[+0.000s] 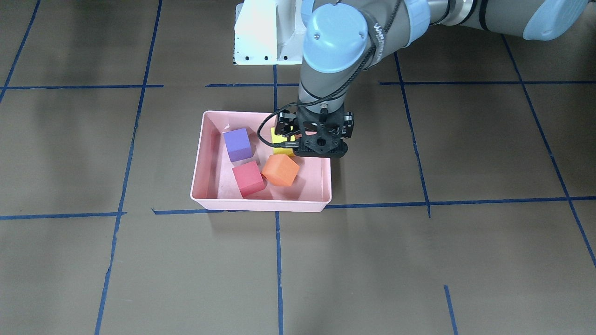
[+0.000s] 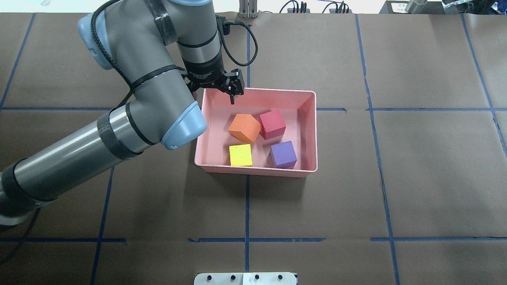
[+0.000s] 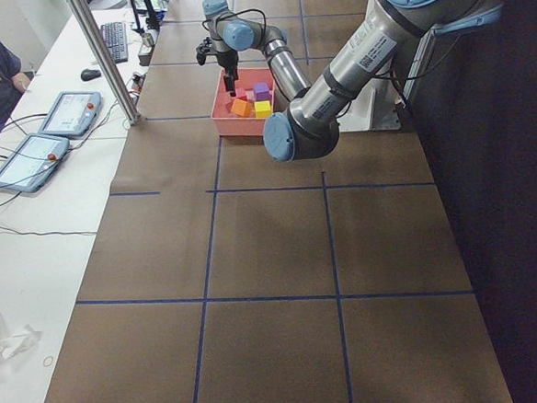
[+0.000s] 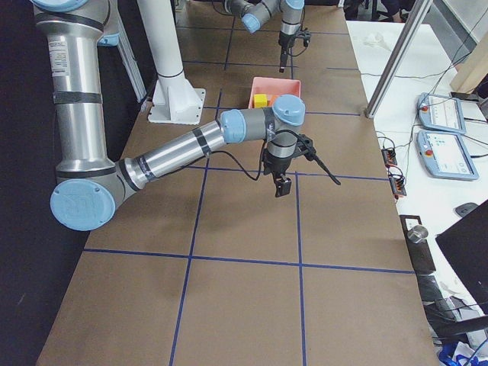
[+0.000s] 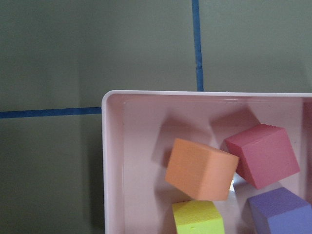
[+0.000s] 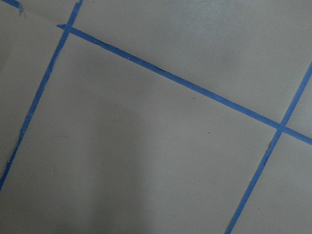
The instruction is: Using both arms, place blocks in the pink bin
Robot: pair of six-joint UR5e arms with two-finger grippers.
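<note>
Inside pink bin (image 2: pixel 277 91): purple (image 2: pixel 283 154), red (image 2: pixel 272 124), yellow (image 2: pixel 241 155), orange (image 2: pixel 244 128) blocks. Over bin corner: left gripper (image 2: pixel 232 93); well apart: right gripper (image 4: pixel 283 185). Fingers open on both

I'm on the bench (image 2: pixel 396 178) now: brown covering, gridded with blue tape lines (image 2: pixel 246 206). Sitting flat on it, the pink bin (image 2: pixel 261 90) straddles two crossing tape lines, and the white pedestal base (image 1: pixel 260 32) stands at the robot's edge.

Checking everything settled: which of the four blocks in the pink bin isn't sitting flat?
The orange block: it is tipped at an angle against the red block; that one, the yellow block and the purple block rest flat.
</note>
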